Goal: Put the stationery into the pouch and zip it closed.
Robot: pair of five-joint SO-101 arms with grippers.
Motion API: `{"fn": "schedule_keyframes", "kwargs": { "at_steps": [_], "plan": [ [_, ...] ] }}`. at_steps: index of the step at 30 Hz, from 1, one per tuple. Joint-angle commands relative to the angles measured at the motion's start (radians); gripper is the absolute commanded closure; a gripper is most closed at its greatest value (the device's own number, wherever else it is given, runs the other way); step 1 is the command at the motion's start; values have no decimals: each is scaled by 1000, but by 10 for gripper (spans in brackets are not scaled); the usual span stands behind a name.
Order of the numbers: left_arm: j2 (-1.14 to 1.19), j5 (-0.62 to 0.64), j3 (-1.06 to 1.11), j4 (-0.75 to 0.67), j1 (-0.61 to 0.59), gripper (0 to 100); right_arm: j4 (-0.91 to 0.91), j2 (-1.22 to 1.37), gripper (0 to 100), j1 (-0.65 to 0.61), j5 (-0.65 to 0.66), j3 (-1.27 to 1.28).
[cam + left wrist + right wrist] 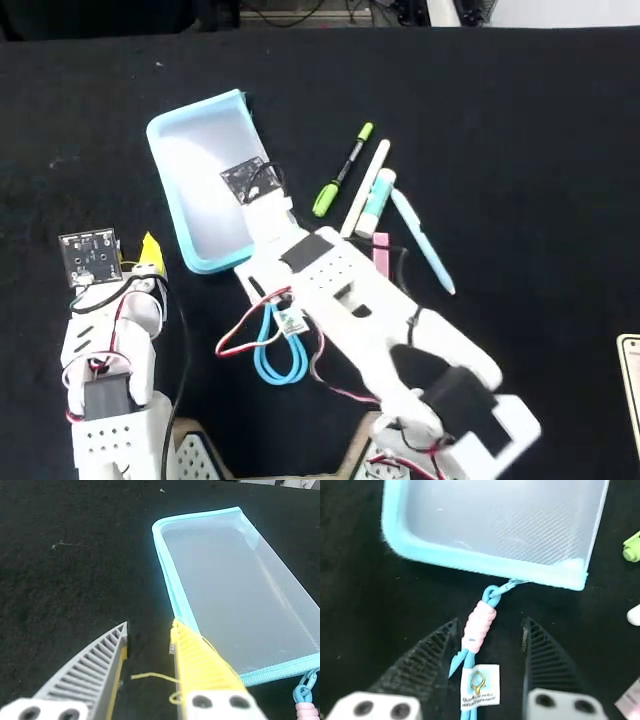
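The light-blue mesh pouch lies flat at the table's left centre. My right gripper is open at the pouch's zip corner. The pink-and-blue zip pull cord lies between its black fingers, untouched. In the high view the right arm covers that corner. My left gripper is open and holds nothing. Its yellow finger sits close beside the pouch's long edge. A green highlighter, a cream pen, a teal-capped marker, a pale blue pen and a pink piece lie right of the pouch.
The cord's blue loop and white label lie under the right arm. The left arm stands at the front left. A pale object sits at the right edge. Black cloth covers the table.
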Motion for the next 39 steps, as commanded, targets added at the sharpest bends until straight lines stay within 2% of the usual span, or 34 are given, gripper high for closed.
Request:
{"fn": "schedule_keyframes", "kwargs": {
  "at_steps": [1, 6, 9, 12, 15, 16, 18, 22, 26, 31, 35, 39],
  "plan": [
    [-12, 11, 21, -14, 7, 860, -54, 47, 801, -12, -12, -10],
    [-12, 11, 21, -14, 8, 860, -140, 151, 799, -9, -130, -13],
    [-12, 11, 21, -14, 7, 860, -98, 182, 800, 2, -169, -65],
    [-12, 11, 22, -12, 7, 860, -32, 209, 831, 14, -114, -85],
    [-12, 11, 25, -12, 7, 860, 69, 231, 995, 37, 28, -99],
    [-12, 11, 25, -12, 7, 860, 138, 231, 964, 55, 97, -99],
    [-12, 11, 25, -12, 7, 860, 273, 225, 988, 97, 193, -127],
    [-12, 9, 25, -12, 7, 860, 446, 191, 987, 207, 253, -157],
    [-12, 8, 25, -12, 7, 860, 433, 186, 953, 270, 336, -162],
    [-12, 6, 25, -12, 7, 860, 422, 179, 757, 239, 288, -180],
    [-12, 5, 25, -12, 7, 860, 407, 185, 760, 161, 285, -214],
    [-12, 5, 25, -12, 7, 860, 318, 189, 765, 121, 285, -202]
  ]
}}
